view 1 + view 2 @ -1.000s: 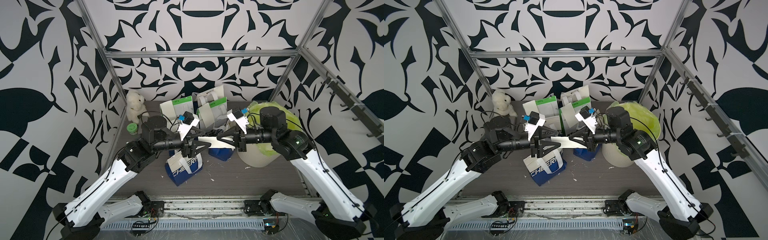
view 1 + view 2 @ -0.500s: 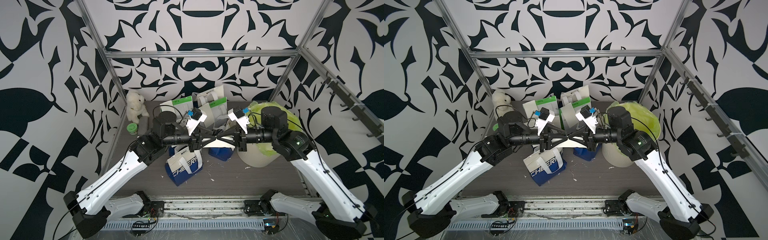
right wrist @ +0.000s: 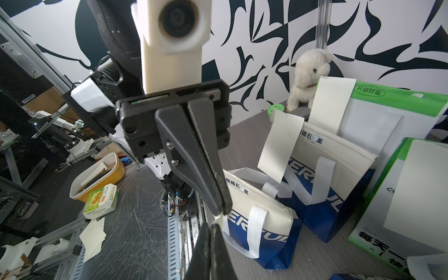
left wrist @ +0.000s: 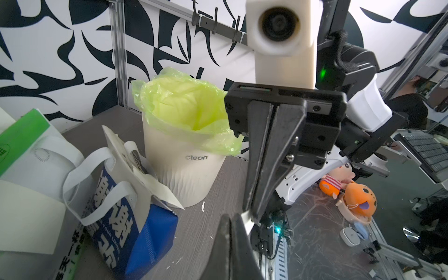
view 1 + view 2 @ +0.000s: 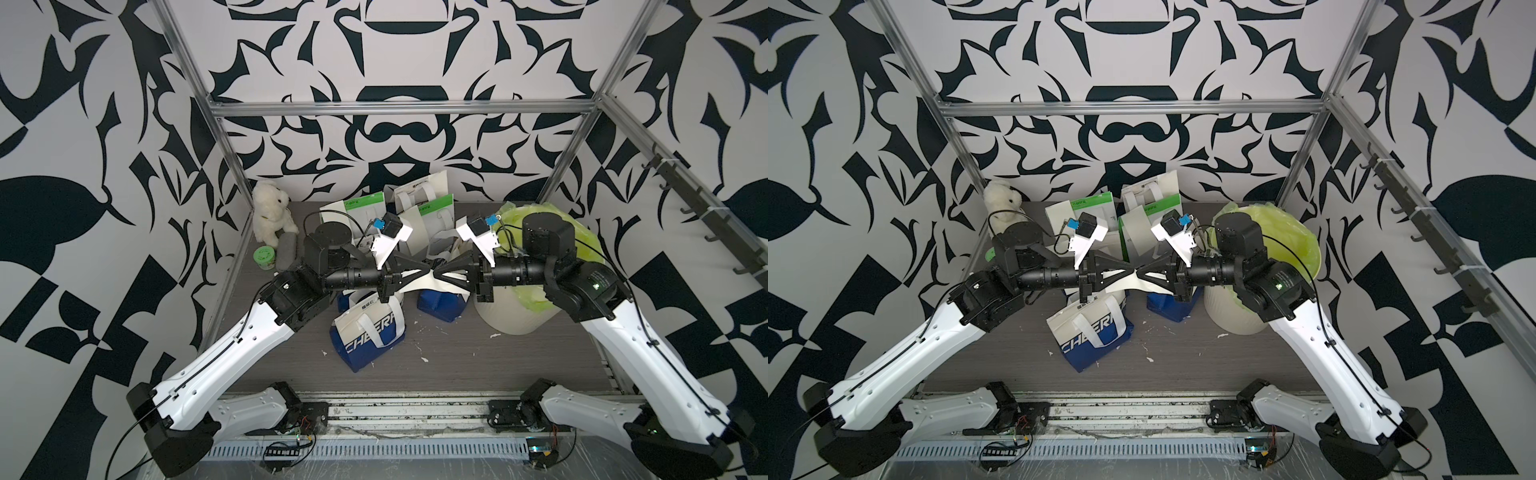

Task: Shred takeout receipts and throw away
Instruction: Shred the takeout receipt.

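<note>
Both top views alone: whole receipt [image 5: 417,285], clamped by left hand [image 5: 430,275] and right hand [image 5: 439,275]

There are four blue bags [image 5: 368,336], at least two green bags [image 5: 359,204] and at least four receipts [image 3: 278,145]. One bin [image 5: 511,316], one plush dog [image 5: 270,212] and one green tub [image 5: 264,255] stand there too.

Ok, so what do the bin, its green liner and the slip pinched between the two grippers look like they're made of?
The bin: likely moulded plastic, matte cream, with a ribbed lower wall and a printed logo.
The liner: thin plastic film, translucent, slightly glossy, crinkled over the rim.
The slip: thin matte paper, blank-looking and bending softly; whether it is thermal paper can't be told.
</note>
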